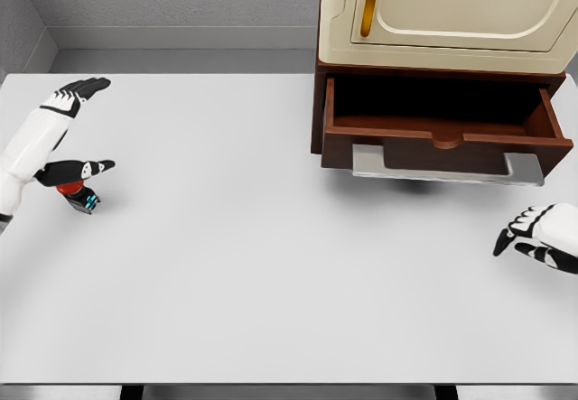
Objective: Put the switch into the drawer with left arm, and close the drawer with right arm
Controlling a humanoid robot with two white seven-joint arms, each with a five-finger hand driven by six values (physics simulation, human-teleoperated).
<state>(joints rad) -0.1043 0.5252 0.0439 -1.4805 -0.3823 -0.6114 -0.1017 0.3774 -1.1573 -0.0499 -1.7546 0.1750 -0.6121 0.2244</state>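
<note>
The switch [79, 197], a small dark block with a red top and cyan trim, lies on the white table [271, 265] at the far left. My left hand [77, 129] hovers right over it, fingers spread open, thumb just above the red top and the other fingers pointing toward the back. The brown drawer [442, 134] stands pulled out under the cream cabinet [452, 16] at the upper right; its inside looks empty and a grey handle [447, 167] runs along its front. My right hand [533, 237] rests low at the right edge, fingers relaxed, holding nothing.
The cabinet body sits on the table's far right corner against the grey wall [181, 3]. A wide stretch of tabletop lies between the switch and the drawer.
</note>
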